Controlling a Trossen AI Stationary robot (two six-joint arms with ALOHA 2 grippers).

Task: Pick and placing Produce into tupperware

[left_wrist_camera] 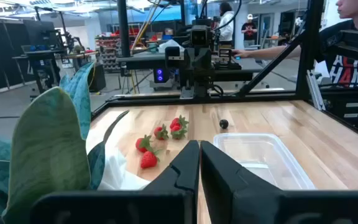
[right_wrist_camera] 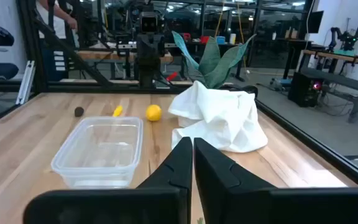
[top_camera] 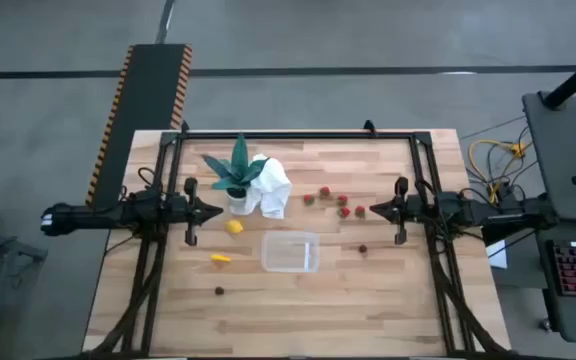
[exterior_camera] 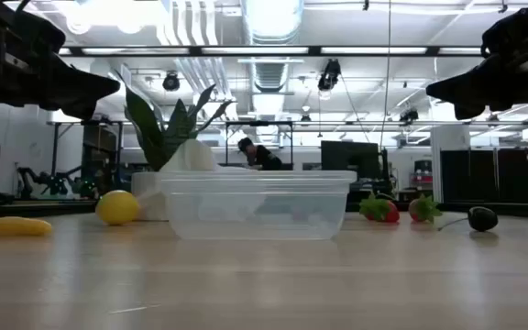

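Observation:
The clear tupperware [top_camera: 290, 252] stands open near the table's middle, with nothing in it [exterior_camera: 257, 203]. Several red strawberries [top_camera: 342, 201] lie on the wood to its far right [left_wrist_camera: 160, 138]. The lemon [top_camera: 234, 227] and the yellow-orange piece [top_camera: 221, 258] rest on its left. One dark round piece [top_camera: 362, 249] sits to its right, another [top_camera: 219, 291] toward the near left. My left gripper [top_camera: 213, 212] hangs shut above the table beside the lemon [left_wrist_camera: 199, 149]. My right gripper [top_camera: 373, 210] hangs shut just right of the strawberries [right_wrist_camera: 191, 144].
A green potted plant [top_camera: 238, 175] and a crumpled white cloth [top_camera: 271, 187] stand at the far middle, just beyond the lemon. A black frame [top_camera: 298, 134] runs along the far edge and both sides. People move in the room beyond the table.

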